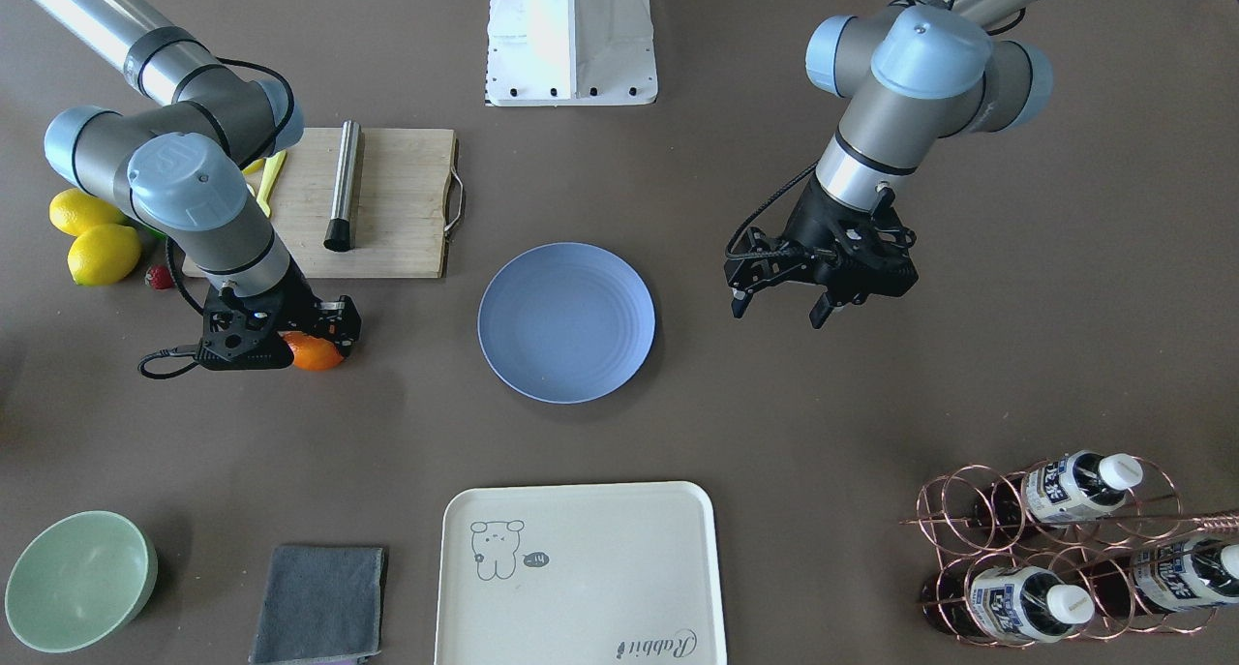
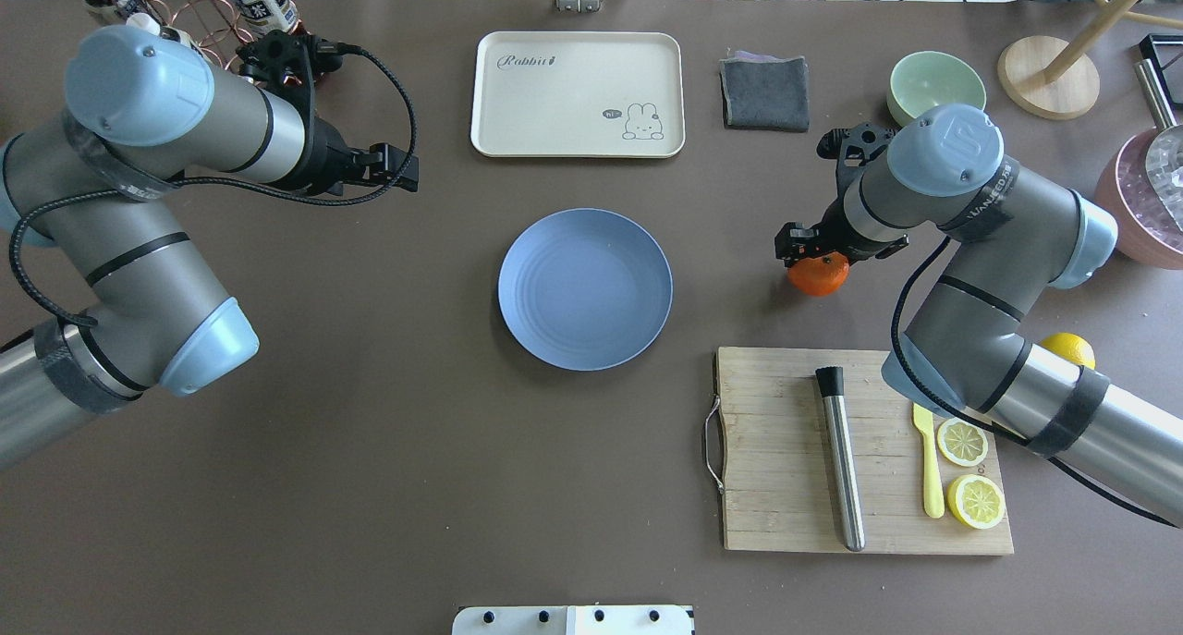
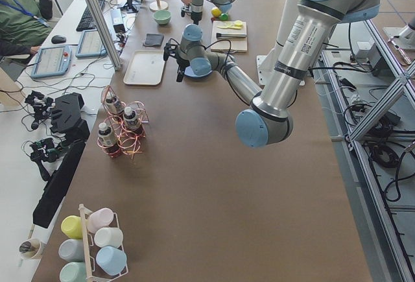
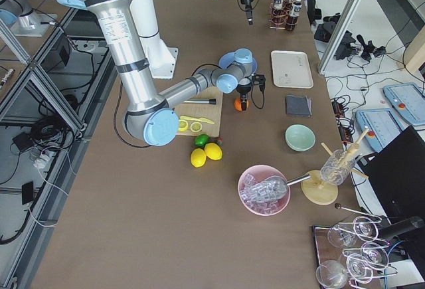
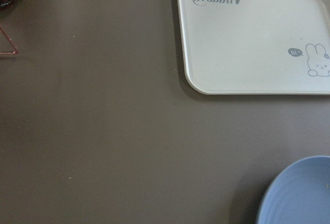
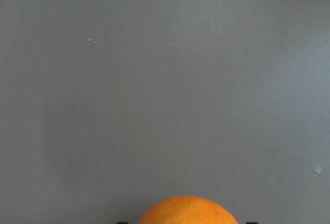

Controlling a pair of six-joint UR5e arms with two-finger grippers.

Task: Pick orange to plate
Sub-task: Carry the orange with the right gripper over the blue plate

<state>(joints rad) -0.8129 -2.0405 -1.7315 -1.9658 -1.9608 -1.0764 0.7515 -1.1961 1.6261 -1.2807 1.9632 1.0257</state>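
Orange [image 2: 818,275] between right jaws, grip unclear, apart from blue plate [image 2: 585,288], left jaws wide

One orange [image 1: 315,352], one plate [image 1: 566,322], two whole lemons [image 1: 104,254], two lemon slices [image 2: 962,441], one tray [image 1: 581,573].

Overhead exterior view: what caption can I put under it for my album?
Right gripper sits around the orange; the empty blue plate waits beside it.

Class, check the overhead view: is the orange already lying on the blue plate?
No, the orange is at the right gripper, out over the brown table and well apart from the plate, which holds nothing.
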